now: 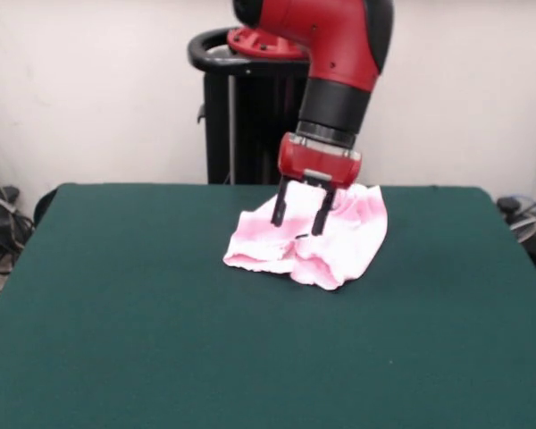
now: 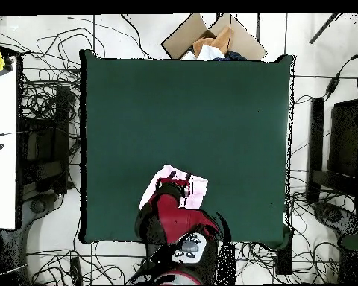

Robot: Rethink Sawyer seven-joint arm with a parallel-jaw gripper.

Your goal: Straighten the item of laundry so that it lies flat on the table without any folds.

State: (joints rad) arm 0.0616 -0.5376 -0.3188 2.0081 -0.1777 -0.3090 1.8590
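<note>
No readable text in either view.
No lettering, labels, brands, numbers or signs can be made out on anything in the front or overhead view.

One dark green felt-topped rectangular table (image 1: 143, 304); one crumpled pale pink fabric garment (image 1: 339, 246); one red and black robot arm (image 1: 335, 54); one brown cardboard box (image 2: 204, 36) at twelve o'clock overhead.
</note>
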